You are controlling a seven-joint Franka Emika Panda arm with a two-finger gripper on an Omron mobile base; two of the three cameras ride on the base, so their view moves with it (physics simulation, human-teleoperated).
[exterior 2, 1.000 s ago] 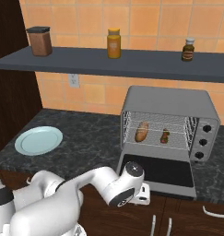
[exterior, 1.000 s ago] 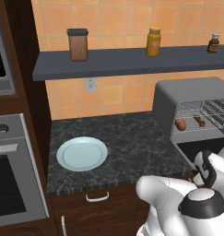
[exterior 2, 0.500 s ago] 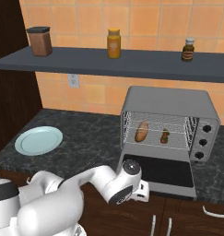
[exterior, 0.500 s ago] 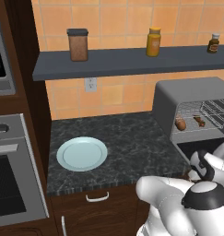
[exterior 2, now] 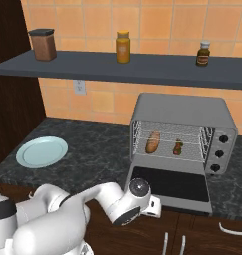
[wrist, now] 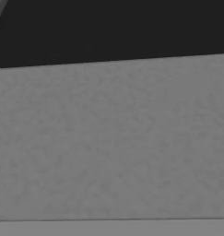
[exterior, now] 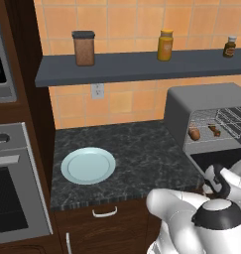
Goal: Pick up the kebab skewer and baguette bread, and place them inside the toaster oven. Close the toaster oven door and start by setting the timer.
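Already loaded, the toaster oven [exterior 2: 182,112] stands at the right end of the table [exterior 2: 97,154] with its rack carrying both items: the baguette bread [exterior 2: 153,142] towards the left of the rack and the kebab skewer [exterior 2: 178,147] just to its right, the two apart. The toaster oven door [exterior 2: 170,183] lies folded down flat over the table's front edge, so the step in hand looks to be closing it. The robot's arm reaches low under the door's front left corner, its pincer [exterior 2: 153,206] empty with jaws spread wide by the door's edge; whether it touches the panel cannot be told. Next, the move likely calls for pushing the door up until it meets the oven's frame, then reaching for a dial [exterior 2: 222,140] on the right panel. A pale blue plate [exterior 2: 42,152] sits bare near the table's left end.
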